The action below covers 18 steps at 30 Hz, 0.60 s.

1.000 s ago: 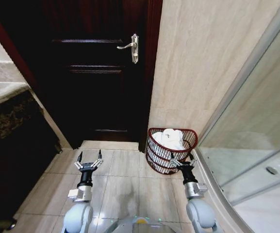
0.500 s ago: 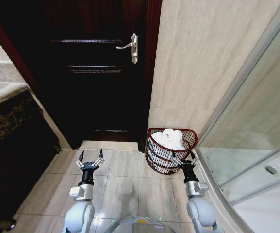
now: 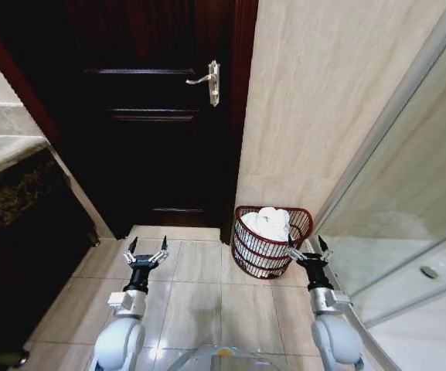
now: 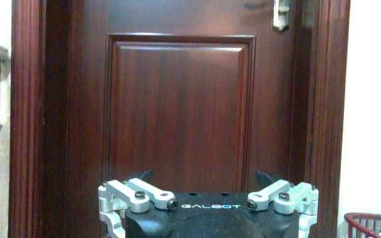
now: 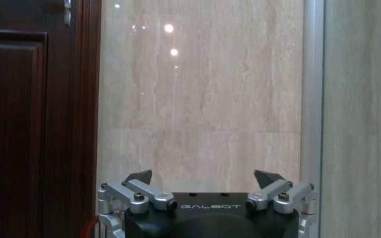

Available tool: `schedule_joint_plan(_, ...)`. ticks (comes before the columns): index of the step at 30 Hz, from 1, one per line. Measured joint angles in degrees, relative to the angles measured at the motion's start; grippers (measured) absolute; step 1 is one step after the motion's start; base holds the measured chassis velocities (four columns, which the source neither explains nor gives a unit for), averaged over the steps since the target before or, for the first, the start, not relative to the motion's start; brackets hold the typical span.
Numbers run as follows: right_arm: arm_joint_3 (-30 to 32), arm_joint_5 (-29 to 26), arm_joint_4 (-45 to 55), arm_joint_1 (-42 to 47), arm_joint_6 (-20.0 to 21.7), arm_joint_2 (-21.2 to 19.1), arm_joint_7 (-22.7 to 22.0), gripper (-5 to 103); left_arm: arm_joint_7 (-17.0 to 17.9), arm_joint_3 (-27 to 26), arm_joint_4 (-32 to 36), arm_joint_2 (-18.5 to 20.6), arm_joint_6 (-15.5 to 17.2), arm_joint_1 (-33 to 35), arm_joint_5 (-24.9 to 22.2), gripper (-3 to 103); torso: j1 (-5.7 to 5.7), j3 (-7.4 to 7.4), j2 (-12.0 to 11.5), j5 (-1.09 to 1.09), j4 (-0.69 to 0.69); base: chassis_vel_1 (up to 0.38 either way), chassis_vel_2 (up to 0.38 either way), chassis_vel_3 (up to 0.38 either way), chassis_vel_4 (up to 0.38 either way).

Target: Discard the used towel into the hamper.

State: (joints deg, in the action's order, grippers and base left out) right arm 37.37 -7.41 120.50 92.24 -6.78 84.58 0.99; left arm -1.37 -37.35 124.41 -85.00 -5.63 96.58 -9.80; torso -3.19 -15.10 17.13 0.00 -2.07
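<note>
At the far left a dark stone bench (image 3: 10, 205) runs along the wall, well to the left of the left gripper (image 3: 146, 253). The floor (image 3: 195, 297) is pale beige tile. Straight beyond the left gripper stands a dark red-brown panelled door (image 3: 153, 116) with a silver handle (image 3: 207, 79) high on its right edge; in the left wrist view the door panel (image 4: 177, 104) faces the camera and the bottom of the handle plate (image 4: 283, 12) shows at the top.

The left gripper hangs low over the floor tiles, its fingers spread wide, holding nothing and touching nothing. The left wrist view shows its two dark fingertips (image 4: 141, 175) well apart.

Between the two grippers, nearer the right one, the hamper (image 3: 273, 240) stands on the floor against the beige tiled wall (image 3: 323, 100), just right of the door frame. A white towel (image 3: 267, 222) lies bunched inside it, rising a little above the rim. A bit of the hamper's red rim (image 4: 372, 219) shows in the corner of the left wrist view.

The right gripper (image 3: 308, 248) hovers just beside the hamper's right front edge, fingers spread wide and empty; whether it touches the rim cannot be told. In the right wrist view its fingertips (image 5: 139, 176) stand apart before the wall (image 5: 204, 99). To its right runs a glass shower screen (image 3: 408, 201) with a metal frame.
</note>
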Motion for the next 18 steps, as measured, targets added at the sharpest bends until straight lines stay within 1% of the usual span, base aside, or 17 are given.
schedule_joint_plan(6,-0.38,0.14,2.05,-0.12,1.84,1.19,0.05,100,1.12,0.46,1.0,1.81,1.07,-0.09,-0.19,100,-0.52,-0.71,1.21,0.0,0.0,0.0,0.0,0.0,0.0)
schedule_joint_plan(8,-0.6,0.12,3.15,-0.03,3.64,1.29,0.47,100,1.57,0.47,1.03,2.87,1.15,-0.16,-0.22,100,-0.76,-1.2,1.94,-0.01,0.0,0.0,0.0,0.0,0.0)
schedule_joint_plan(10,-0.75,0.22,3.45,-0.04,4.05,1.31,0.47,100,1.74,0.47,1.25,3.15,1.32,-0.06,-0.36,100,-0.83,-1.35,2.16,-0.01,0.0,0.0,0.0,0.0,0.0)
schedule_joint_plan(12,-0.99,0.67,4.67,0.0,5.57,1.4,0.43,100,1.96,0.46,2.11,3.7,2.07,0.21,-1.05,100,-1.0,-1.74,2.72,0.0,0.0,0.0,0.0,0.0,0.0)
schedule_joint_plan(13,-1.29,0.66,5.84,-0.01,7.01,1.25,0.24,100,2.13,0.42,2.54,3.89,2.45,0.24,-1.33,100,-1.14,-1.98,3.12,0.0,0.0,0.0,0.0,0.0,0.0)
schedule_joint_plan(18,-1.96,1.47,6.79,-1.28,8.83,1.05,-0.94,100,2.73,0.32,4.08,4.0,3.29,0.21,-1.91,100,-1.54,-2.61,4.16,0.0,-0.01,0.0,0.0,0.0,0.0)
